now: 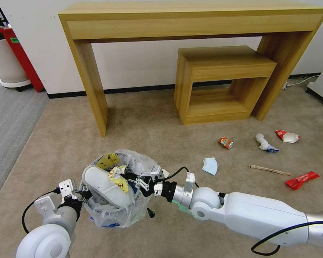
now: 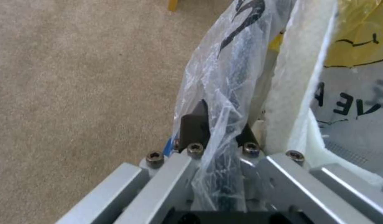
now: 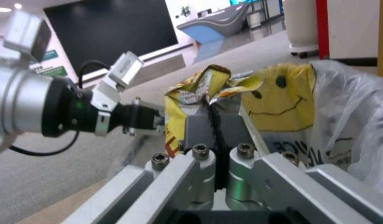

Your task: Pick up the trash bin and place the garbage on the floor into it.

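Note:
The trash bin, pale with a crinkly clear bag over its rim, hangs just above the carpet. My left gripper is shut on its near rim, the fingers pinching rim and bag. A white slipper lies inside, beside plastic with a yellow smiley face. My right gripper reaches over the bin's mouth, shut on a crumpled yellow wrapper. More garbage lies on the floor to the right: a crushed can, a blue mask, crumpled paper, a wooden stick and red wrappers.
A tall wooden console table stands against the wall, with a low wooden bench under it. A white pot and a red stand are at the far left. Open carpet lies between bin and furniture.

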Robot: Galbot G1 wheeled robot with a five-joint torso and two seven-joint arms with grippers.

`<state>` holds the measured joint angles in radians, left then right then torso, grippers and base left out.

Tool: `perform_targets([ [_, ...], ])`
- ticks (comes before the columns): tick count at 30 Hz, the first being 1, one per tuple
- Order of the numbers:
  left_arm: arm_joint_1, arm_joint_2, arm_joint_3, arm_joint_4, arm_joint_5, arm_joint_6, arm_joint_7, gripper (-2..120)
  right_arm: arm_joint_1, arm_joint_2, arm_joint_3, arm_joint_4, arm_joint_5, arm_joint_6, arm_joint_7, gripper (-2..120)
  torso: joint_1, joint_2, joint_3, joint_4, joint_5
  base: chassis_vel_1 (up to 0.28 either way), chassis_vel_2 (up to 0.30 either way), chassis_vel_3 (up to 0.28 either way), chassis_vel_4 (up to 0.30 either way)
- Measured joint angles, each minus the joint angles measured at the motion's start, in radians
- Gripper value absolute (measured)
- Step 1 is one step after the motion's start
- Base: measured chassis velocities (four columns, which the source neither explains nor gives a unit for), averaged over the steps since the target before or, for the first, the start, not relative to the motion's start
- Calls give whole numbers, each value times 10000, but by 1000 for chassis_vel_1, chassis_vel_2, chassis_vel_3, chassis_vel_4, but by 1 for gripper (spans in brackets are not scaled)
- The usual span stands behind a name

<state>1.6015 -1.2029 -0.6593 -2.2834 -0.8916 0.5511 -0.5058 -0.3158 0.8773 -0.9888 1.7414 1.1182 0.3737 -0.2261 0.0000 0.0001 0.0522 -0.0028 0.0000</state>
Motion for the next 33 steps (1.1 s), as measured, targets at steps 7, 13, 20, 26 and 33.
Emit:
perform_targets([
  [7,-27,18,-34,59,-38,-7,8,1,212,321,-169,-333,-171,7,162,3,0,0,0,2,-1,0,0,0,0],
  [13,-105,54,-28,152,-99,-12,11,1,219,407,-175,-510,-219,-45,202,29,0,0,0,1,0,0,0,0,0],
  [20,-215,91,22,323,-109,-12,10,1,7,311,49,-582,-301,-31,139,52,0,0,0,0,0,0,0,0,0],
  [26,-285,78,122,409,-113,-12,7,1,-217,209,214,-654,-504,-26,126,75,0,0,0,0,0,0,0,0,0],
  [33,-262,64,132,426,-96,-13,6,1,-401,260,455,-680,-566,3,341,97,0,0,0,1,0,0,0,0,0],
])
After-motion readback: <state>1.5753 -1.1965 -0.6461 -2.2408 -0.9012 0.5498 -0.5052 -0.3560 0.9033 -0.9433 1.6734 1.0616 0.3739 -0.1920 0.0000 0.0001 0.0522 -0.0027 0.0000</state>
